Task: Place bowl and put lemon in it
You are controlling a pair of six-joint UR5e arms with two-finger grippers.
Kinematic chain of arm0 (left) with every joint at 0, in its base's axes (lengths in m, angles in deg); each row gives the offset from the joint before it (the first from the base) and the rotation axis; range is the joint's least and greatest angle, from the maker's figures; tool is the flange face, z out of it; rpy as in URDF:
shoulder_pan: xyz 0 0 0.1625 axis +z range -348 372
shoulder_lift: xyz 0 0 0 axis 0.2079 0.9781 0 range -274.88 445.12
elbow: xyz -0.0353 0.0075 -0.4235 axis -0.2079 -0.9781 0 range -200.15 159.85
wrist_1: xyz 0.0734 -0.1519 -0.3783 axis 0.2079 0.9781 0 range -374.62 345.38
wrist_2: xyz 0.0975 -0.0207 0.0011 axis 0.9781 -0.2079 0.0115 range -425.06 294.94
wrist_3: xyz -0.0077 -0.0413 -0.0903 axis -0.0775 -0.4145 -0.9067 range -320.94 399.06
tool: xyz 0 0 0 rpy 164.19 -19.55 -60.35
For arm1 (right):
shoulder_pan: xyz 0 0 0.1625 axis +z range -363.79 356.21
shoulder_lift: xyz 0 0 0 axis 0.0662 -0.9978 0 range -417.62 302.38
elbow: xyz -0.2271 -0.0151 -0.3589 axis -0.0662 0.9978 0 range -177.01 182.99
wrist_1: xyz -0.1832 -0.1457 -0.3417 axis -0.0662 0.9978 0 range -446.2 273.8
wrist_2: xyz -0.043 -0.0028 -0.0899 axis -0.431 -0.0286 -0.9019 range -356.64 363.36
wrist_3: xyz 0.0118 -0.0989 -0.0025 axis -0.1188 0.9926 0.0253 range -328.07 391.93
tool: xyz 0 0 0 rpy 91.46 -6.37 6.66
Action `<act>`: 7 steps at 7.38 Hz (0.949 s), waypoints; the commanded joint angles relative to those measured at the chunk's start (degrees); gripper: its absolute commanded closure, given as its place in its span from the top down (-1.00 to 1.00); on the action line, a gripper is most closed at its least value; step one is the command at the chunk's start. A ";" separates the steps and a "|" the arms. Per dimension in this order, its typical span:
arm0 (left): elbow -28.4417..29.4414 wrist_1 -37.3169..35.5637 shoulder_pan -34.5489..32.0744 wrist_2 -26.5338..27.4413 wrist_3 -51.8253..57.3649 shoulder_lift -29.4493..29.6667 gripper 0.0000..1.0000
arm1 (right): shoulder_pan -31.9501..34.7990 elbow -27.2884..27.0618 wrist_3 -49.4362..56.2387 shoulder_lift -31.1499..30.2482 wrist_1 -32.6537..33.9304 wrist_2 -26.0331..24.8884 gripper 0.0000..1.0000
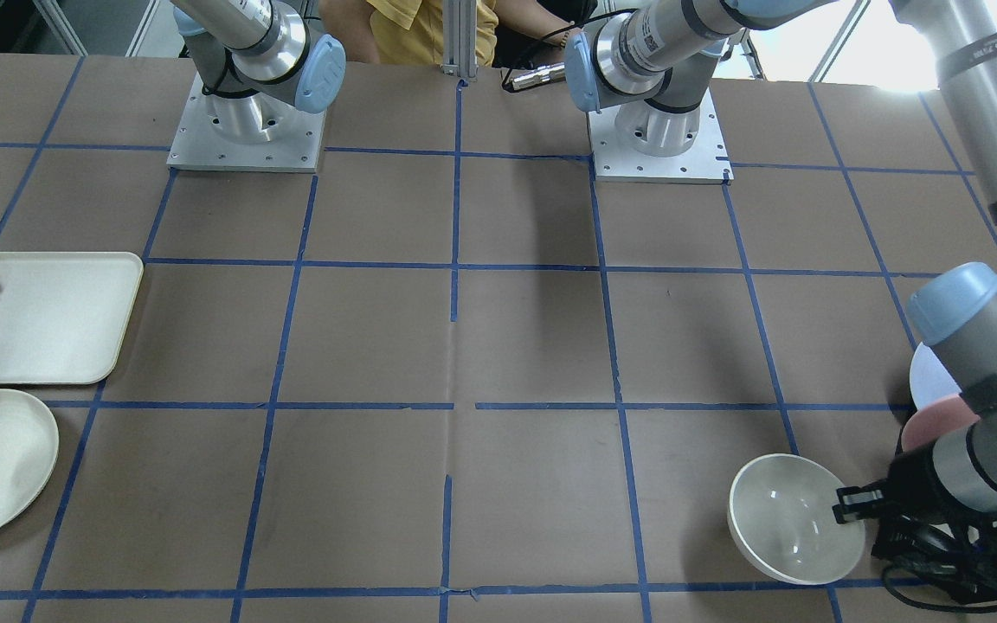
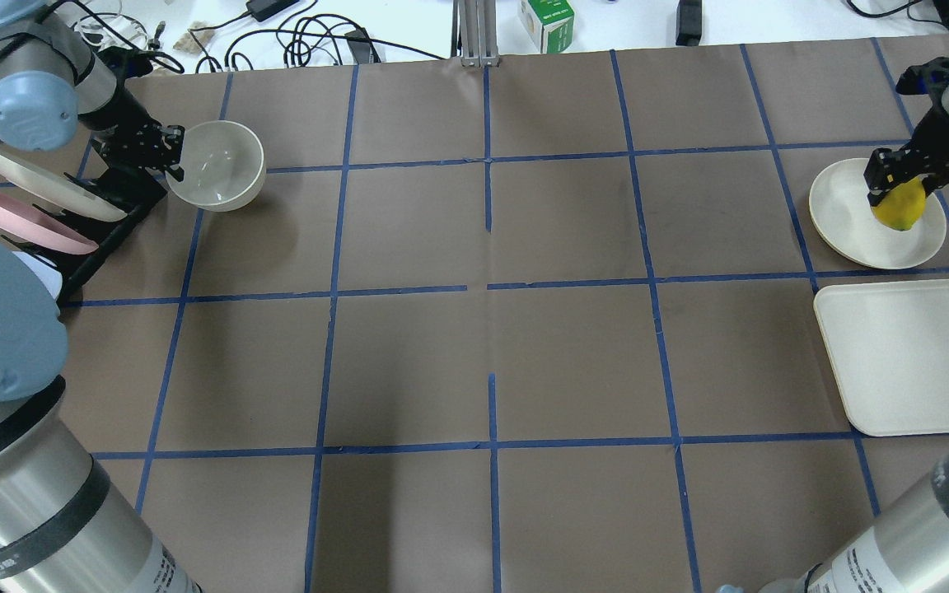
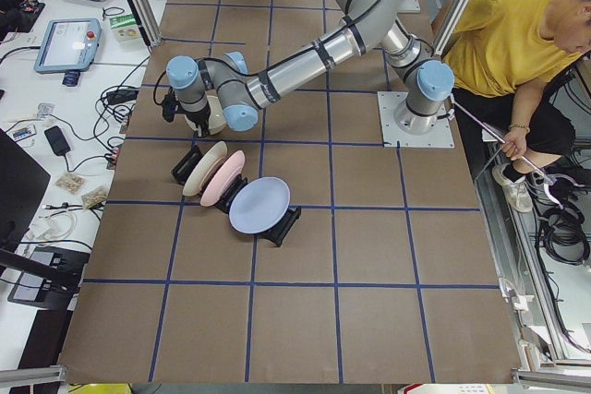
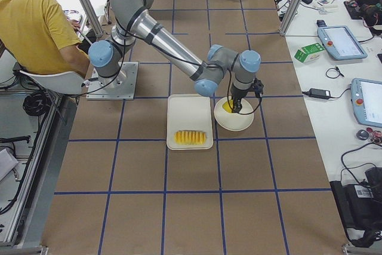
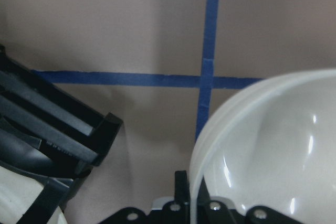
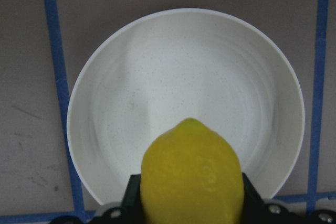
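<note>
Left hand (image 2: 168,155) is closed on the rim of the deep round off-white glossy bowl (image 2: 219,165), one finger inside the wall and one outside. The bowl is tilted, at the far left part of the brown paper bench with its blue tape grid (image 2: 409,346), just beside the black rack (image 2: 108,218) of cream, pink and blue plates. Right hand (image 2: 895,177) is clamped around the small bright-yellow oval lemon (image 2: 900,207), over the flat round white plate (image 2: 841,216) at far right, next to the rectangular cream tray (image 2: 895,362); whether the lemon touches the plate cannot be told.
</note>
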 commanded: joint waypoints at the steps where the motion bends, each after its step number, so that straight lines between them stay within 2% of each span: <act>1: -4.45 6.93 -7.80 -4.55 -4.08 -5.49 -1.00 | 1.68 -0.04 -4.91 -12.09 -14.53 -0.33 -1.00; 2: -9.35 6.61 -12.45 -7.27 -8.46 -7.51 -1.00 | 3.52 -0.74 -6.06 -14.15 -18.78 0.80 -1.00; 3: -13.75 5.04 -17.81 -7.03 -13.98 -8.93 -1.00 | 5.54 -0.31 -8.95 -14.09 -19.26 3.25 -1.00; 5: -17.99 -6.44 -25.83 -6.59 -24.28 -8.42 -1.00 | 12.38 -0.74 -13.26 -14.35 -19.35 3.19 -1.00; 7: -20.29 -13.93 -29.89 -6.24 -31.41 -5.96 -1.00 | 15.21 -1.01 -17.75 -14.18 -19.35 3.89 -1.00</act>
